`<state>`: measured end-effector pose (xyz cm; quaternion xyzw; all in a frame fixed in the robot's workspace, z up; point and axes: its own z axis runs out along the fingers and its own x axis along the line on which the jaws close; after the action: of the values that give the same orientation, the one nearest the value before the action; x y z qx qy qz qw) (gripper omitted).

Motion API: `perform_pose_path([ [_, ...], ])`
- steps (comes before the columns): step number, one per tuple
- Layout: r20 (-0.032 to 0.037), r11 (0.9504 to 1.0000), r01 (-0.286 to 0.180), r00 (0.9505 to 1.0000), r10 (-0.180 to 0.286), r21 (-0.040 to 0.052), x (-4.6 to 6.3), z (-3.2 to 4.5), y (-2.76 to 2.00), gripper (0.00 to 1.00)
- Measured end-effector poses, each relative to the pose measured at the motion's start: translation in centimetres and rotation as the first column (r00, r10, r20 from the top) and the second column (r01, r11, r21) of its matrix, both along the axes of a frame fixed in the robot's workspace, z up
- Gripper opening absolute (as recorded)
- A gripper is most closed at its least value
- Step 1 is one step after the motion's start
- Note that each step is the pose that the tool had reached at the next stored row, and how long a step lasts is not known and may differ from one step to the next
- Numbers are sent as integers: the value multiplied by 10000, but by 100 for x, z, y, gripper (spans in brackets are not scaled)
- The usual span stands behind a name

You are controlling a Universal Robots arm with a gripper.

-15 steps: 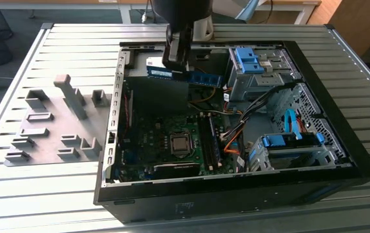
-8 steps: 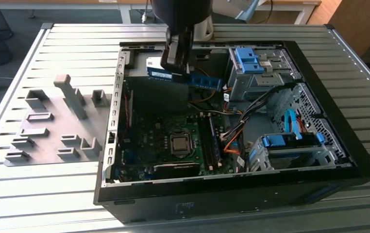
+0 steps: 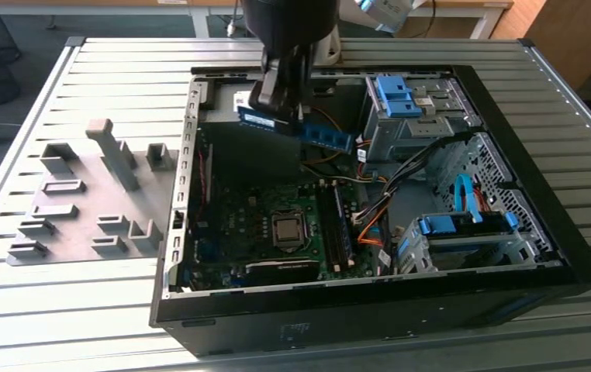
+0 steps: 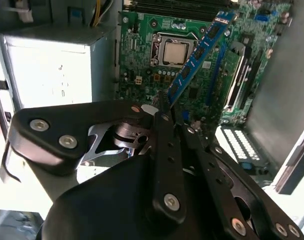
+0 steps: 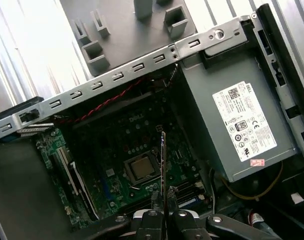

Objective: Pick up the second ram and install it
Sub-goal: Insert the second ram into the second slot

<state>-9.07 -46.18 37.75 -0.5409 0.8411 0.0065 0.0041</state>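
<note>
an open black desktop computer case [image 3: 378, 318] lies on its side on a slatted metal table [image 3: 88, 310], its green motherboard [image 3: 243, 217] facing up.

risks, as a judgement: the second ram, a slim blue-green memory stick with black chips [image 3: 322, 137], is held near its middle, with both ends sticking out unsupported. in the second wrist view it [image 4: 199, 55] looks tilted across the board and not parallel to the long dark memory slots [image 3: 335, 225]. if it comes down at that angle, it could miss its slot, jam on a slot wall or bend its contacts. even a grip near the middle could let the stick pivot or slip once pressure is applied. the bundle of orange and black cables [image 3: 373, 209] just beside the slots could snag it. the square silver processor chip [image 4: 174, 50] sits near the slots and could be struck.

the black two-fingered gripper [image 3: 274, 108] hangs over the rear part of the case, clear of the motherboard. its fingers are nearly closed, pinching the ram flat between them [image 4: 167, 107]. in the first wrist view the ram shows edge-on as a thin dark strip [image 5: 163, 160] rising from the fingertips [image 5: 163, 202], above the processor [image 5: 140, 169]. grey plastic holder blocks [image 3: 78, 201] stand on the table outside the case.
</note>
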Motion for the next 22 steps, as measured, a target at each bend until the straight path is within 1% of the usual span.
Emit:
perform_pose_path([
  [3, 0, 9986, 532, 9986, -532, -11, 0, -18, 0, 14],
  [6, 1, 9942, 1073, 9942, -1073, -23, 0, -35, 0, 14],
  [9, 2, 9871, 1599, 9871, -1599, -34, 0, -53, 0, 14],
  [11, 4, 9806, 1962, 9806, -1962, -42, 0, -65, 0, 14],
  [13, 6, 9730, 2306, 9731, -2306, -49, 0, -77, 0, 14],
  [15, 7, 9643, 2648, 9643, -2648, -56, 0, -89, 0, 14],
  [19, 12, 9428, 3332, 9428, -3332, -69, 0, -113, 0, 14],
  [22, 16, 9241, 3819, 9242, -3819, -82, 0, -131, 0, 14],
])
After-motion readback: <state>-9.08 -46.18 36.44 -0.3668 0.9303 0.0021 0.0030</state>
